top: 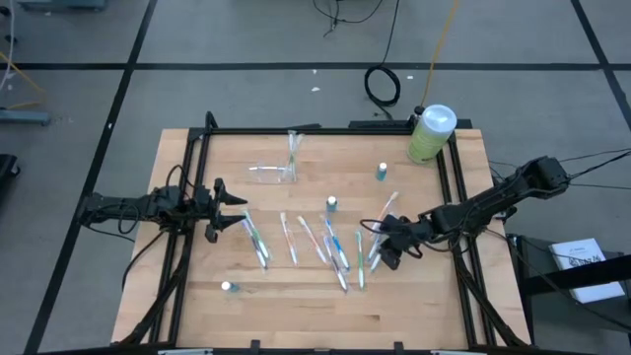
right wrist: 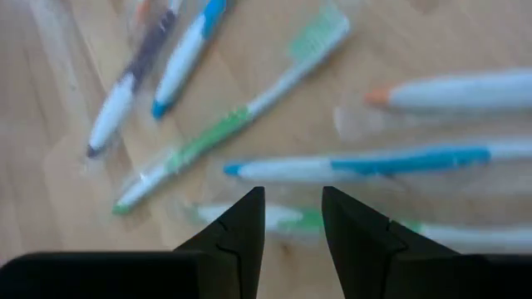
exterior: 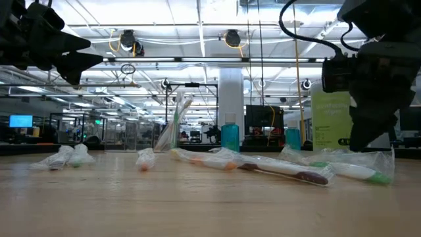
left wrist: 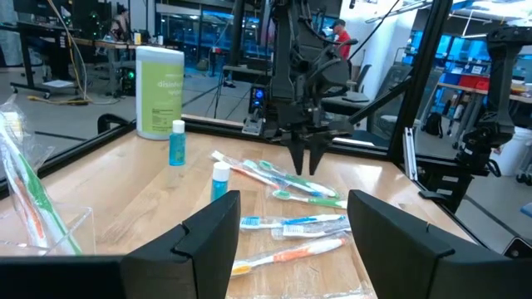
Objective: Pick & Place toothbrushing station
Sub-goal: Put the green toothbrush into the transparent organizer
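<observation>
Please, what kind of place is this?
Probably a robotics lab or open workshop hall: a wooden table with wrapped toothbrushes stands on a grey floor, cables trail behind it, and other workstations with monitors show beyond.

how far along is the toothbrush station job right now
Early. Two brushes already stand in the toothbrushing station; the other toothbrushes lie scattered on the table. In hand: the right pincer, open and empty, hovers over the brushes, and the left pincer waits open by the table's left edge. Left: nearly everything.
</observation>
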Action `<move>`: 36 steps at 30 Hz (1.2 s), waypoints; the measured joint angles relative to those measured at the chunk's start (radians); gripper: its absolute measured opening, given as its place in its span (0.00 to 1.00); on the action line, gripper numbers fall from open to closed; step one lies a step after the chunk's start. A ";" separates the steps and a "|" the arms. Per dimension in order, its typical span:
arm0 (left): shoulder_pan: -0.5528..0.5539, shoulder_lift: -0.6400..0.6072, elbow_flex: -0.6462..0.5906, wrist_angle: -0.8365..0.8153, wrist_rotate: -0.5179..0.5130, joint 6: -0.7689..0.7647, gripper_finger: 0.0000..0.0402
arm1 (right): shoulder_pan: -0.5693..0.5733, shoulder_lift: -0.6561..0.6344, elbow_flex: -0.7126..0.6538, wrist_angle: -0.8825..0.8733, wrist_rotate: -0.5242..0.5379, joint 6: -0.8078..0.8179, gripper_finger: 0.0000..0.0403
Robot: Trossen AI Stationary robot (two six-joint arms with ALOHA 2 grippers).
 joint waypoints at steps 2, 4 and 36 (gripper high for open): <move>0.000 0.000 0.000 0.000 0.000 0.000 0.57 | 0.007 0.000 0.000 -0.023 -0.033 0.017 0.29; 0.000 0.000 0.000 0.000 0.000 0.000 0.57 | 0.010 0.000 0.000 -0.071 -0.051 0.047 0.29; 0.000 0.000 0.000 0.000 0.000 0.000 0.57 | -0.023 -0.089 -0.038 -0.271 0.473 -0.152 0.21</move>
